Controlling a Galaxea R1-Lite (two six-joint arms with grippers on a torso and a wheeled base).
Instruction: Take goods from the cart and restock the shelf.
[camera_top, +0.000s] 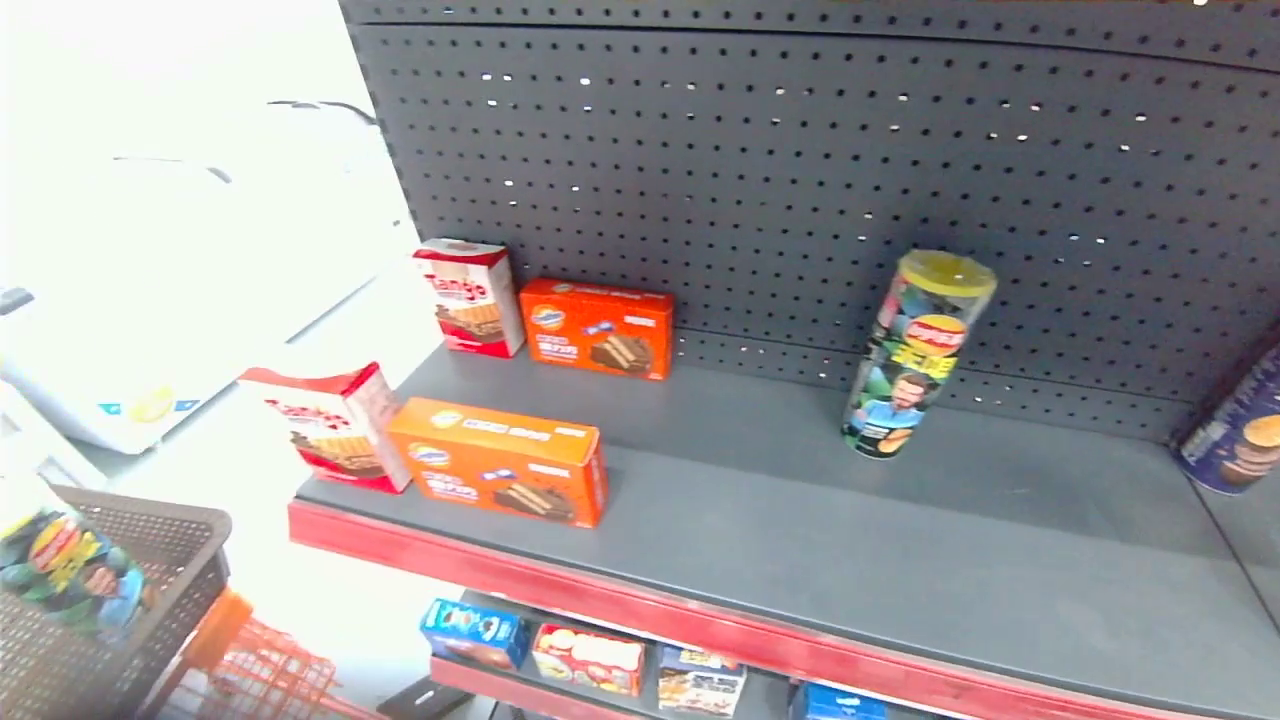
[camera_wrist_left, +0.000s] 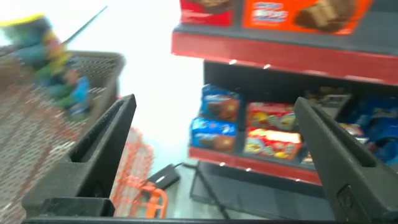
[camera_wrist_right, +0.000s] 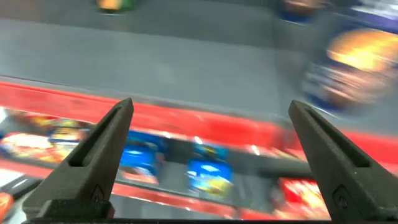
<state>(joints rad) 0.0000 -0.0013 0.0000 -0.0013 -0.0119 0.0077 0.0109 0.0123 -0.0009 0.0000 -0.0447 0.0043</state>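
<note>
1. The left gripper (camera_wrist_left: 211, 168) was spread wide and held nothing, hanging between the cart basket (camera_wrist_left: 99, 68) and the lower-shelf packets (camera_wrist_left: 267, 127).
2. The right gripper (camera_wrist_right: 208, 168) was also wide apart and empty, in front of the red shelf edge (camera_wrist_right: 205, 121).
3. A green chips can (camera_top: 60, 575) sat in the cart basket, at the robot's left.
4. On the grey shelf (camera_top: 800, 540), a matching can (camera_top: 918, 355) stood upright near the pegboard (camera_top: 800, 180).
5. Orange boxes (camera_top: 500, 460) and red-and-white boxes (camera_top: 335, 425) filled the shelf's left end, and a blue can (camera_top: 1235, 430) leaned at the right edge.
</note>
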